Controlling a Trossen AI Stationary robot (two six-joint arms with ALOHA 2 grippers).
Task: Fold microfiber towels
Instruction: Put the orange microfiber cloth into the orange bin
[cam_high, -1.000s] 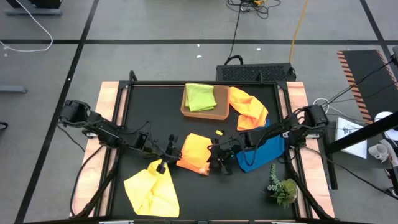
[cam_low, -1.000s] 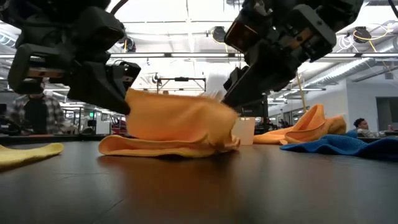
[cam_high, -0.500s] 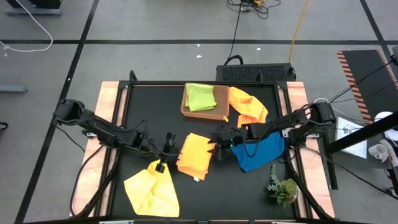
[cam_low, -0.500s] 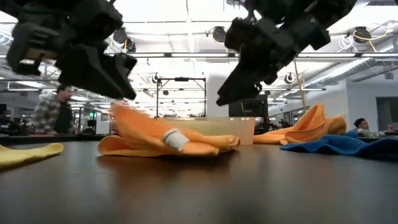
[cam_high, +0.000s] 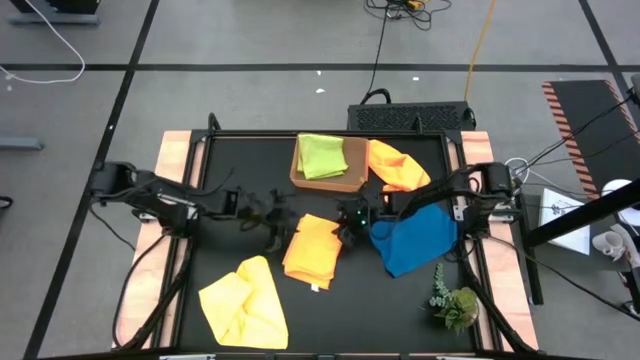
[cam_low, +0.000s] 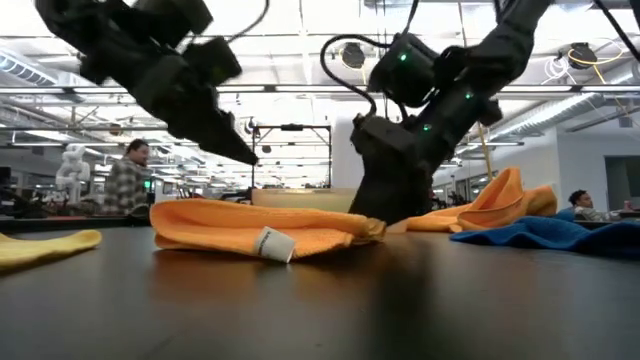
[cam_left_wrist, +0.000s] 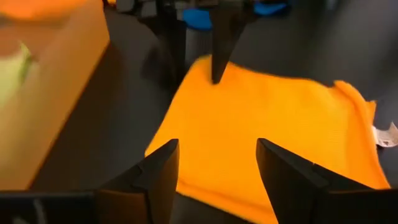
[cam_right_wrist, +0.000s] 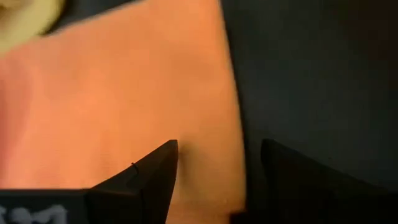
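A folded orange towel (cam_high: 313, 250) lies flat on the black table, its white tag (cam_low: 270, 243) at the near edge. My left gripper (cam_left_wrist: 217, 165) is open, raised above the towel's far left corner (cam_high: 283, 222). My right gripper (cam_right_wrist: 217, 168) is open too and stands low over the towel's far right corner (cam_high: 348, 226). Neither holds anything. A yellow towel (cam_high: 243, 300) lies near left and a blue towel (cam_high: 415, 240) to the right. A second orange towel (cam_high: 398, 172) leans on the tray's right side. A lime green towel (cam_high: 322, 155) lies folded in the brown tray (cam_high: 352, 183).
The tray stands at the table's far middle, just beyond both grippers. A green plant sprig (cam_high: 455, 300) sits at the near right corner. Wooden rails (cam_high: 172, 200) border the table's left and right sides. People show in the room beyond the table in the low view.
Both grippers have opened and let go of the orange towel, then drawn toward the far edge; the left one has also risen. The towel's lifted part has dropped over the rest, and it now lies flat and folded, tag at the near edge.
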